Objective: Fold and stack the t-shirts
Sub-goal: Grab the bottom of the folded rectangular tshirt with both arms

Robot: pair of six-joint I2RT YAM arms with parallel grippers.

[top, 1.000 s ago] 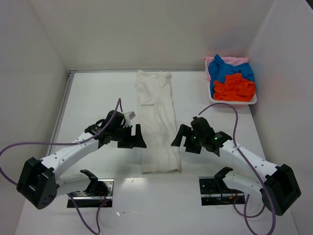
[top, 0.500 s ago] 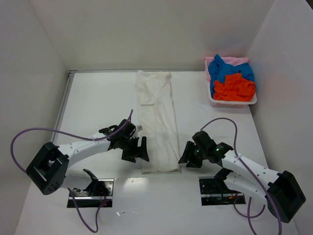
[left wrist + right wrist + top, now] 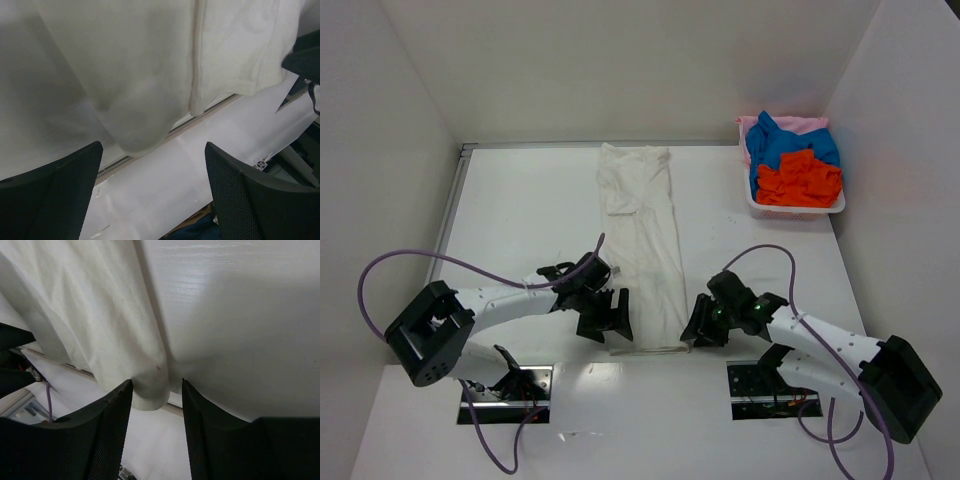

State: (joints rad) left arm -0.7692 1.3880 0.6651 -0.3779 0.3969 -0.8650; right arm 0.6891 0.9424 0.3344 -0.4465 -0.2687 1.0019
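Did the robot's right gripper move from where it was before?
Yes. The right gripper slid away from the tray and ran down alongside the white shirt to its near corner.

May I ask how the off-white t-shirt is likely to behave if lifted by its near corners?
Probably floppy: the off-white t-shirt lies in soft wrinkles, so it should sag between grips. Likely light; its near hem bunches between the right fingers.

Bright, even light fell from above on the white table (image 3: 520,210), and the shadows beside the off-white t-shirt (image 3: 645,230) were soft and grey. In the wrist views, wider shadows lay beside this t-shirt, and its near hem looked slightly blurred.
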